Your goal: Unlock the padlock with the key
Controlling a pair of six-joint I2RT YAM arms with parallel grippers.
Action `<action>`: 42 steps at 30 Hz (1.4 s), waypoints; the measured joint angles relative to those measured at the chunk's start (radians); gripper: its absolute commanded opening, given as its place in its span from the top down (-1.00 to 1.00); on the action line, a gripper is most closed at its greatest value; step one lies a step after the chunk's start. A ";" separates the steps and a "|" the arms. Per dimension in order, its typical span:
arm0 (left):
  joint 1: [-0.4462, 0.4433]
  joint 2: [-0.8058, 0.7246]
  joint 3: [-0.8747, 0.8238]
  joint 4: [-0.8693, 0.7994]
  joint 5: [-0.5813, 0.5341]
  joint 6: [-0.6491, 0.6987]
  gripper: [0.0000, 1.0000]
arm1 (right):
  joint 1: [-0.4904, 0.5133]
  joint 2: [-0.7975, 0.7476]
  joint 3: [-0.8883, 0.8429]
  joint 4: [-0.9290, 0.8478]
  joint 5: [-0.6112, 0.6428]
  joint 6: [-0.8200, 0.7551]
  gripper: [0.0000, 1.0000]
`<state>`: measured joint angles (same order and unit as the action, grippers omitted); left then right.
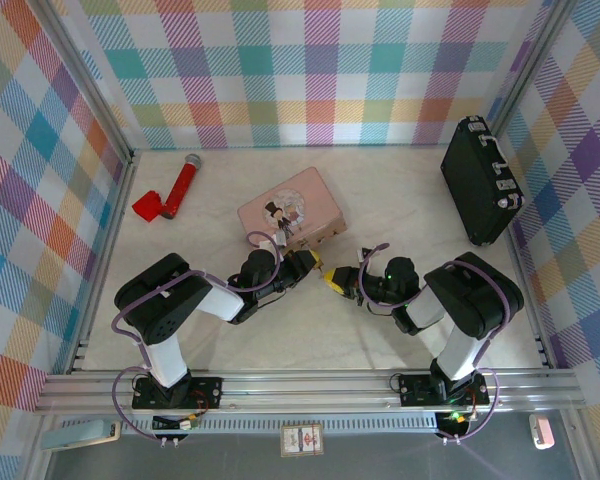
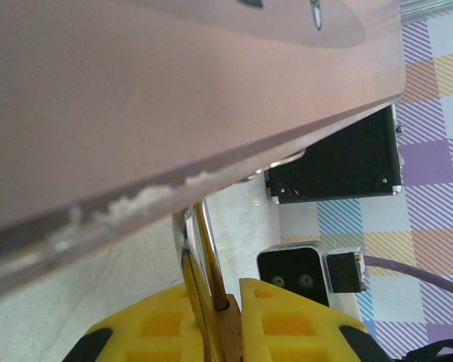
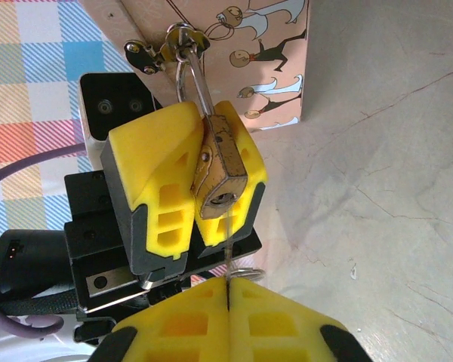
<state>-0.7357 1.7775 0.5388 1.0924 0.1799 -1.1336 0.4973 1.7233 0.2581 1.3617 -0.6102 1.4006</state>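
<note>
The left jaws clamp the padlock point(image 3: 219, 170) hanging from the pink tin point(image 3: 279, 60), the right jaws pinch the key point(image 3: 228, 241) just below its keyhole; a skewed push could bend the key or miss

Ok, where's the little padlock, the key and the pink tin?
padlock point(image 3: 219, 170): right wrist view, on its brass body.
key point(image 3: 228, 243): right wrist view, on the thin blade just below the keyhole.
pink tin point(image 1: 292, 208): top external view, on its picture lid.
</note>
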 measured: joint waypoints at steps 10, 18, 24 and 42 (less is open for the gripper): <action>0.000 0.000 0.000 0.000 0.002 0.000 1.00 | -0.001 -0.001 -0.003 0.000 0.000 0.002 1.00; -0.003 0.000 0.000 0.000 0.010 0.000 1.00 | -0.001 -0.001 -0.002 0.000 -0.001 0.002 1.00; -0.003 0.000 0.000 0.000 0.010 0.000 1.00 | -0.012 0.008 -0.002 0.000 -0.009 0.002 1.00; -0.005 0.002 0.000 0.005 0.010 -0.003 1.00 | -0.034 0.030 0.000 0.001 -0.012 0.002 1.00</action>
<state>-0.7403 1.7790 0.5388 1.0977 0.1894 -1.1362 0.4637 1.7531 0.2584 1.3624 -0.6220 1.4029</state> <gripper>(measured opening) 0.124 0.063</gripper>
